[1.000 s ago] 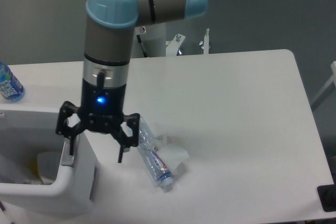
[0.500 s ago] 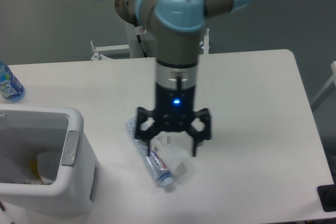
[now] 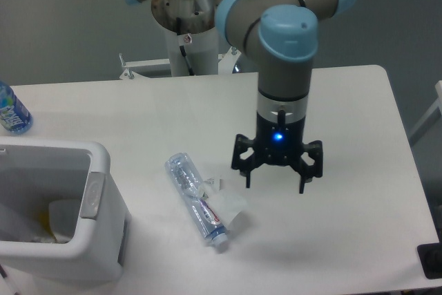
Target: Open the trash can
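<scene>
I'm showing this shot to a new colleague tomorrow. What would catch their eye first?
Probably the gripper, open with a blue light glowing above it, hanging over the middle of the table. Next, the crushed clear bottle lying to its left, and the white trash can at the lower left, its top open with the inside showing.

Crushed bottle (image 3: 197, 198) lies between trash can (image 3: 69, 240) and end effector (image 3: 275, 182).
</scene>
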